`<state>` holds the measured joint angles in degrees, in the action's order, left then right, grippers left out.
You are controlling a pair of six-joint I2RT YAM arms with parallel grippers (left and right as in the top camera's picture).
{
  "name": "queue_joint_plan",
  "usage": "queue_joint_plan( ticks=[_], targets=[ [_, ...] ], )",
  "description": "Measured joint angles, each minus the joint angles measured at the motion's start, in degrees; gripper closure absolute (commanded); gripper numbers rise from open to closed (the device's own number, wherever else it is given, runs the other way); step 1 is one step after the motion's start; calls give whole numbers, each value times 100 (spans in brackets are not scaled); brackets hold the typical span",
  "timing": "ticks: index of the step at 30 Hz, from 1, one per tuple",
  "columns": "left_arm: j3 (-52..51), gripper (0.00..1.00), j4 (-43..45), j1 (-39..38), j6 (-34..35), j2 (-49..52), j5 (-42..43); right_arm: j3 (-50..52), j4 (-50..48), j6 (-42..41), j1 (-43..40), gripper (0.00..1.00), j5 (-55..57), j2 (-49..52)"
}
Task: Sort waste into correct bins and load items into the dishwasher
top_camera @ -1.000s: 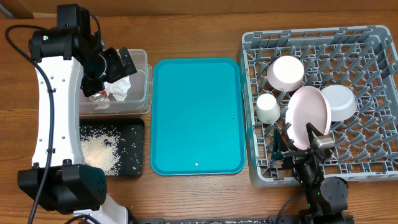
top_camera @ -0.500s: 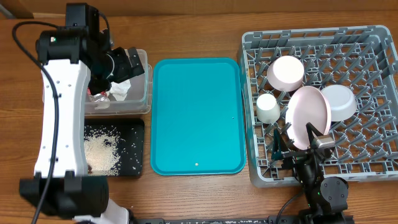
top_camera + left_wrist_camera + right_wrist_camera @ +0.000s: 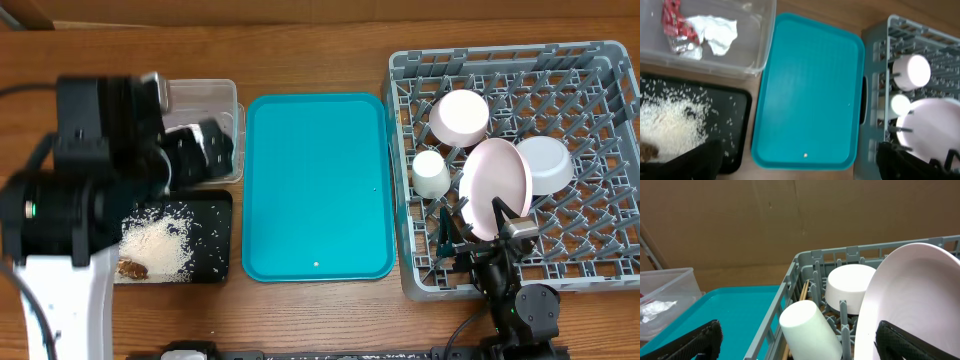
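Observation:
My left gripper (image 3: 203,150) hangs open and empty above the near edge of the clear waste bin (image 3: 200,92); its arm is blurred. In the left wrist view its fingers (image 3: 802,165) are spread wide over the teal tray (image 3: 810,90). The bin (image 3: 752,55) holds a red wrapper (image 3: 674,25) and white tissue (image 3: 715,32). The black tray (image 3: 215,215) holds rice (image 3: 160,240) and a brown scrap (image 3: 133,267). My right gripper (image 3: 470,238) is open and empty at the front of the grey dish rack (image 3: 600,90), next to the white cup (image 3: 810,330) and pink plate (image 3: 910,300).
The rack also holds two white bowls (image 3: 460,115) (image 3: 545,163) and wooden sticks (image 3: 802,292) by the cup. The teal tray (image 3: 315,185) bears only a small crumb (image 3: 805,155). The rack's wall stands right of the tray.
My left arm has pulled back from over the clear bin toward the front and risen nearer the camera, still open. The right arm has not moved.

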<state>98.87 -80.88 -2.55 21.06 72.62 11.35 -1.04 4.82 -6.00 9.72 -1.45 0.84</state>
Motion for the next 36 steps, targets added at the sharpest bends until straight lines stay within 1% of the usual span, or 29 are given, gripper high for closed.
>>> queue_joint_plan(
  ticks=[8, 11, 14, 17, 22, 27, 31, 33, 36],
  targets=[
    [-1613, 0, 35, 0, 0, -1419, -131, 0, 11, 2, 0, 0, 0, 0],
    [-2339, 0, 374, 0, 0, -2002, -175, -2, 13, 0, 2, 0, -2, 0],
    [-3117, 0, 1169, 0, 2, -2559, -205, 0, 20, 2, 0, 0, -2, 0],
    [-3875, 0, 2173, 0, 2, -3014, -219, 0, 22, 0, 0, 0, -2, 0],
    [-5233, 0, 4376, 0, 7, -3722, -214, 0, 24, 2, 0, 0, -2, 0],
    [-6516, 0, 6203, 0, 7, -4446, -192, 0, 28, 0, 0, 0, -2, 0],
    [-7464, 0, 7228, 0, 4, -5060, -225, -2, 28, 4, 0, 0, 0, 0],
    [-7882, 0, 7497, 0, 4, -5335, -297, -2, 28, 2, 0, 0, 0, 0],
    [-8507, 0, 7646, 0, 4, -5733, -457, -2, 31, 0, -2, 0, -2, 0]
  ],
)
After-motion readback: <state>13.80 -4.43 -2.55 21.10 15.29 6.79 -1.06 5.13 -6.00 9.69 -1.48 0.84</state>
